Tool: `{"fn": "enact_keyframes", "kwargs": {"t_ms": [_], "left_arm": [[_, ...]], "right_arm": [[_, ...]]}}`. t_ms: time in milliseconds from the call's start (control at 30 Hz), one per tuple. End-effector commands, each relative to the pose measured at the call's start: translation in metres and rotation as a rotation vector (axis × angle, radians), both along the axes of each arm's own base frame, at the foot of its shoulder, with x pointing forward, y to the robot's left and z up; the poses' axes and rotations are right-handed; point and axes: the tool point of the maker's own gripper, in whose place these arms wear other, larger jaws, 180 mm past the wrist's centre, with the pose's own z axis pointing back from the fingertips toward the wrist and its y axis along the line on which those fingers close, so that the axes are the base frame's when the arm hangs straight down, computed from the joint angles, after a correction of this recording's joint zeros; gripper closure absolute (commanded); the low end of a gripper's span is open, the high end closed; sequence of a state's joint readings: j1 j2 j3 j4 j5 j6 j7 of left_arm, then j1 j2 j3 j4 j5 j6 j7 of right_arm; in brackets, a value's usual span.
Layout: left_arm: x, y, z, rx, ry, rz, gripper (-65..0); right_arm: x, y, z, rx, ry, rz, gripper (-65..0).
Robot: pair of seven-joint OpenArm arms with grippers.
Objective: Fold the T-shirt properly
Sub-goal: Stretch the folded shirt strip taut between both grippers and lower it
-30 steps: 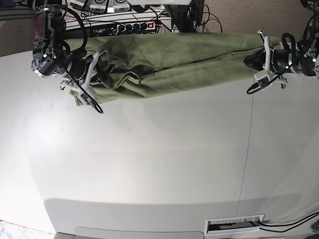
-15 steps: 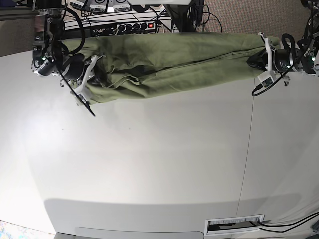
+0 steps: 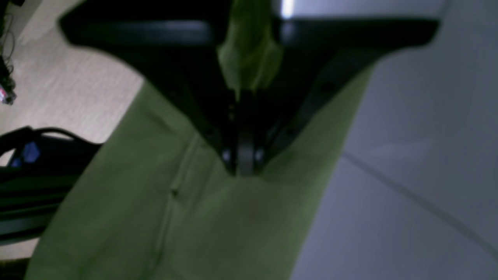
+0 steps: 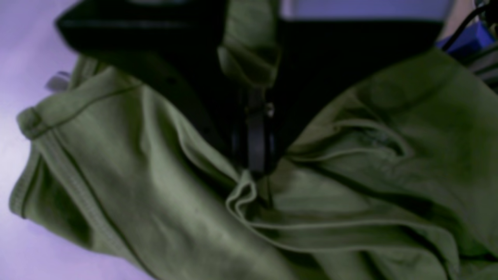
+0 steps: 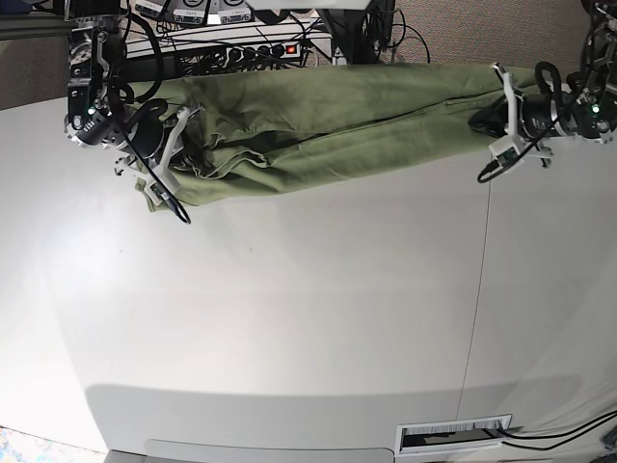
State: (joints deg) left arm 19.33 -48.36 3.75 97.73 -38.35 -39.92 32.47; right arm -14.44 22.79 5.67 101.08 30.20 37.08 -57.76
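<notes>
Bunching hides the T-shirt [image 5: 328, 121] neckline; left gripper [image 5: 485, 120] and right gripper [image 5: 189, 145] clamp it.

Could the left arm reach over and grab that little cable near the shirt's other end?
Probably not as things stand: the left gripper is shut on the T-shirt, and the cable at the far end is fixed to the right gripper.

White table [image 5: 289, 318] fills my view, seam line at three o'clock. At twelve: power strip [image 5: 253, 51], tangled cables [image 5: 400, 34], beige carpet [image 5: 482, 29]. Vent slot [image 5: 453, 434] at five.
</notes>
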Motion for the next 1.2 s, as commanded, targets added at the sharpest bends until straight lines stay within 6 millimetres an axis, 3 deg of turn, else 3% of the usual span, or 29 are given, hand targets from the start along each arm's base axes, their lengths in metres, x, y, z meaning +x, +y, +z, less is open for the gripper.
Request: {"fn": "enact_keyframes", "kwargs": {"t_ms": [0, 333, 567, 700, 900, 1167], "left_arm": [[0.009, 0.001, 0.008, -0.007, -0.035, -0.001, 0.0], [0.051, 0.002, 0.027, 0.005, -0.171, 0.026, 0.0], [0.066, 0.004, 0.035, 0.006, -0.208, 0.033, 0.0], [0.057, 0.009, 0.025, 0.020, -0.115, 0.050, 0.0], [0.023, -0.011, 0.029, -0.105, 0.119, 0.030, 0.0], [0.019, -0.019, 0.035, -0.112, 0.112, -0.002, 0.0]], "right_arm": [[0.007, -0.008, 0.005, -0.029, -0.026, -0.007, 0.0], [0.043, -0.021, 0.015, -0.064, -0.113, -0.036, 0.0], [0.073, -0.035, 0.012, -0.033, -0.125, -0.098, 0.0], [0.079, -0.038, 0.011, -0.032, -0.117, -0.111, 0.0], [0.078, -0.038, 0.010, -0.031, -0.116, -0.112, 0.0], [0.078, -0.038, 0.010, -0.032, -0.112, -0.111, 0.0]]}}
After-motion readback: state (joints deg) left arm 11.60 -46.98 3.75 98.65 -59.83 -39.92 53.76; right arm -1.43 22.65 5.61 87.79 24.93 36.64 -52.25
